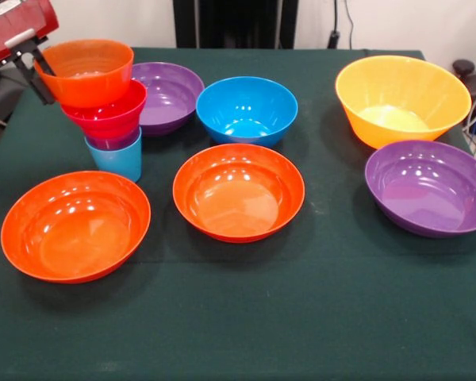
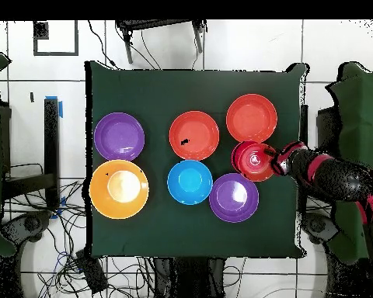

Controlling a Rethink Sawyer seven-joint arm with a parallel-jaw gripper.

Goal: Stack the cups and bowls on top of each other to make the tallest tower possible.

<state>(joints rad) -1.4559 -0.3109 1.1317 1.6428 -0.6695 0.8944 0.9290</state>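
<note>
Where it widens upward, tower (image 1: 107,103) blue-based, orange-topped, glossy.

Front view: low, close, at table's (image 1: 246,317) near edge, looking across green cloth toward back wall. Overhead view: high, straight down, whole table (image 2: 189,233) plus surrounding floor, cables. Both share tabletop and all bowls (image 1: 239,190), orientation reversed.

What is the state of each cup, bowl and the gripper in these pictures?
Tower: four pieces, upright, leaning slightly.
Light blue cup: upright on the table, tower's base.
Purple cup: nested in it, only its rim showing.
Pink bowl: nested above.
Small orange bowl: on top, tilted.
Gripper: at that bowl's rim; open or shut unclear.
Other six bowls: upright, empty, unstacked.
</note>
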